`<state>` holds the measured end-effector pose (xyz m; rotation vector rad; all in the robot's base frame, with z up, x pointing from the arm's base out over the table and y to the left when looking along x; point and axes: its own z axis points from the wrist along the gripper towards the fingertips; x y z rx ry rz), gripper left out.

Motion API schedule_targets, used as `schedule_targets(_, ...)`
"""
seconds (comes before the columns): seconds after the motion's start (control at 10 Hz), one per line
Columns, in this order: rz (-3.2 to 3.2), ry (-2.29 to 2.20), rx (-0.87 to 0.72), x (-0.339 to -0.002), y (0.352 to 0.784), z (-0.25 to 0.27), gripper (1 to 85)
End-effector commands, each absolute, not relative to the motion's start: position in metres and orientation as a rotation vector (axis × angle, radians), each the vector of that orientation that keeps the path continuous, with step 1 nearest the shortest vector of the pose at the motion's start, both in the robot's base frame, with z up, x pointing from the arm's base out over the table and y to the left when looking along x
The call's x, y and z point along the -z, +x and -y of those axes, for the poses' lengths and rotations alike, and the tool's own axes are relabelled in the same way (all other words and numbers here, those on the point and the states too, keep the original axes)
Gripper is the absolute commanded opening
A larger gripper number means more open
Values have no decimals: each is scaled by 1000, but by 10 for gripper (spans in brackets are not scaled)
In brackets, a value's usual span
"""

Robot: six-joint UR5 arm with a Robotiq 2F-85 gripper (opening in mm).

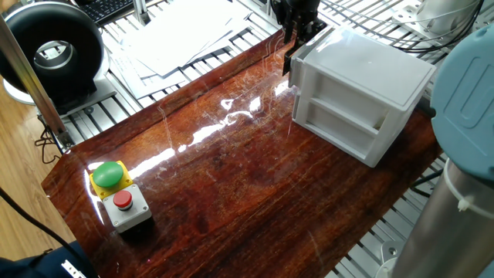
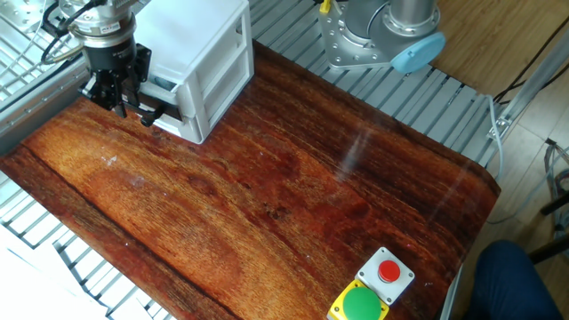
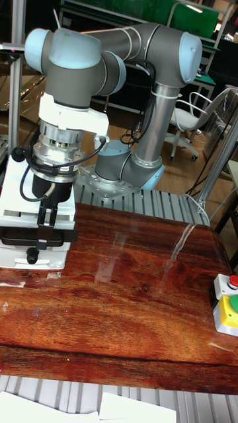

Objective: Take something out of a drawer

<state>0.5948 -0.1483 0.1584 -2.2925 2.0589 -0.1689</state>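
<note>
The white cabinet stands at the table's far corner, also shown in the other fixed view. Its upper drawer sticks out a little from the cabinet's end. My gripper is at that drawer's front, fingers closed on its black handle. In the tall view the gripper hangs straight down over the drawer front. The something is hidden; only a narrow strip of the drawer's inside shows.
A grey button box with green and red buttons sits at the opposite corner. The lower drawer's black knob sits just under the gripper. Papers lie beyond the table edge. The arm's base stands beside the table.
</note>
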Motion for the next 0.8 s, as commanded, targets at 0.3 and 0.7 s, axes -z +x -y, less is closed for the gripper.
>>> schedule_targets(0.3,-2051,-2275,179,-162,611,138,320)
schedule_targets(0.7,-2053,-2273,171,-161,617,132,320)
